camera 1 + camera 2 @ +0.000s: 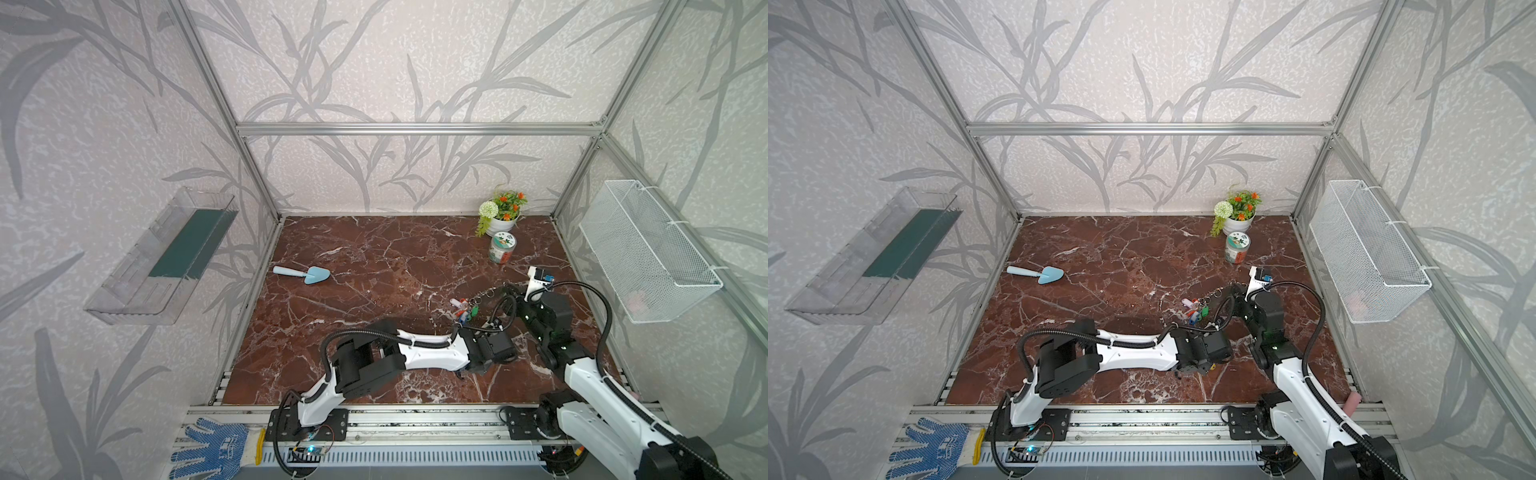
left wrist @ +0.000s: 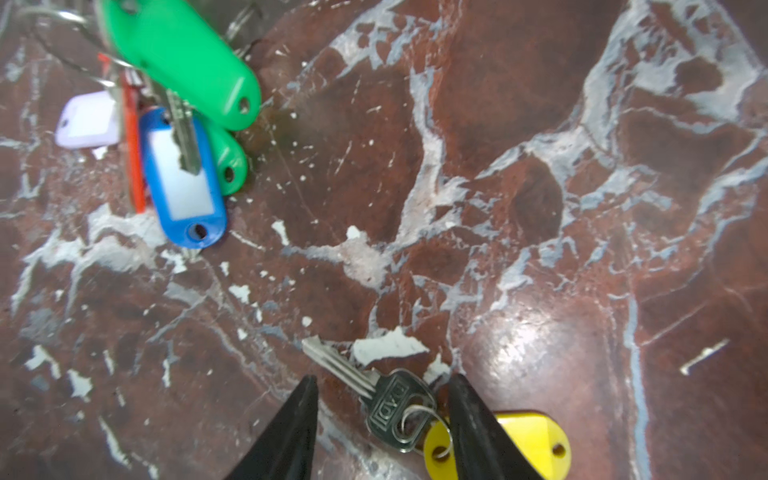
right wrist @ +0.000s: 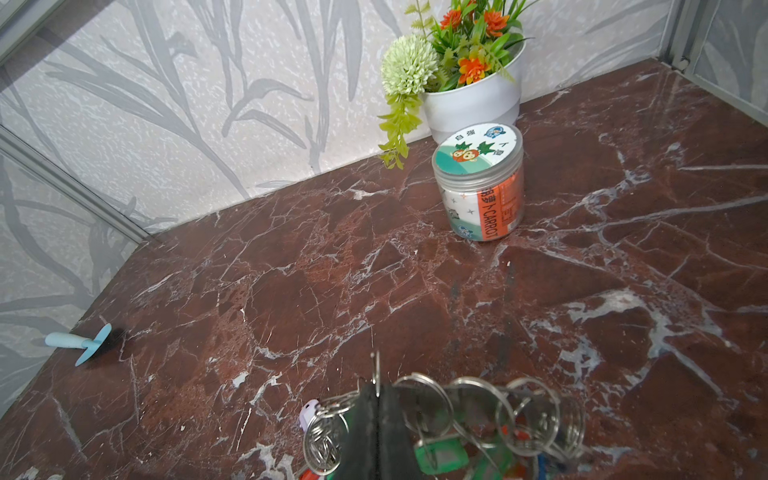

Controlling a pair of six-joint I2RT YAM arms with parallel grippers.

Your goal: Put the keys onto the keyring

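Observation:
A silvery key (image 2: 386, 403) with a yellow tag (image 2: 536, 436) lies flat on the marble floor. My left gripper (image 2: 383, 378) is open just above it, one finger on each side of the key's head, the finger on the tag's side overlapping the tag. Both top views show this gripper (image 1: 1196, 371) pointing down, with a yellow speck (image 1: 1212, 367) beside it. The keyring (image 3: 376, 368) is a thin wire hoop, and my right gripper (image 3: 377, 392) is shut on it. Small rings (image 3: 478, 409) and green (image 2: 187, 62), blue (image 2: 183, 178) and white tags hang from it (image 1: 465, 309).
A light blue trowel (image 1: 305, 274) lies at the left of the floor. A printed jar (image 1: 502, 247) and a white flower pot (image 1: 503, 216) stand at the back right. A wire basket (image 1: 648, 253) hangs on the right wall and a clear shelf (image 1: 162, 257) on the left wall.

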